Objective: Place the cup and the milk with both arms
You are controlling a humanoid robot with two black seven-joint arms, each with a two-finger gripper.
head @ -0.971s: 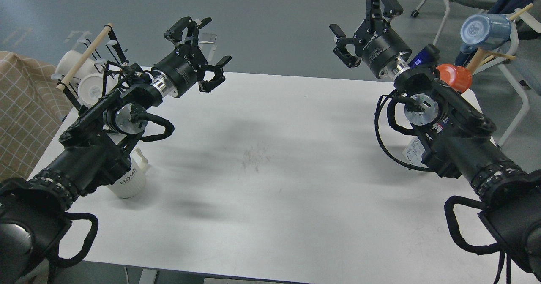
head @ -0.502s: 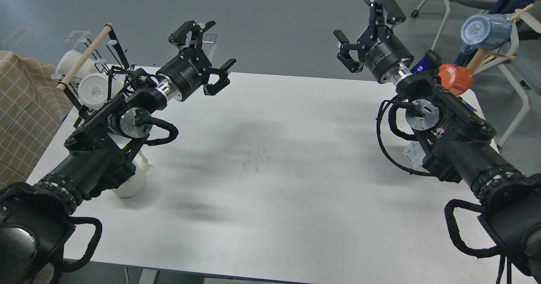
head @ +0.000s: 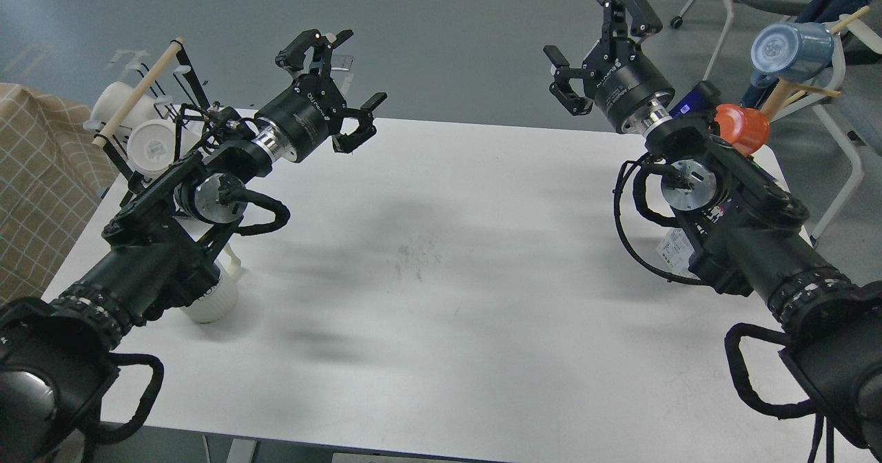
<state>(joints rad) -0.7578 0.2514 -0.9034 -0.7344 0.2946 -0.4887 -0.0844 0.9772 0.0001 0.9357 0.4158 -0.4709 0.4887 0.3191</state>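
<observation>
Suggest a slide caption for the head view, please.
Both claws, left and right, open above the table; white cup untouched.

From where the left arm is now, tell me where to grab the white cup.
Grip the white cup across its ribbed body near the rim, coming from above. It stands upright under the left forearm, handle pointing away from me, so the sides look free. The left gripper is open, well beyond it, so pull back first.
</observation>
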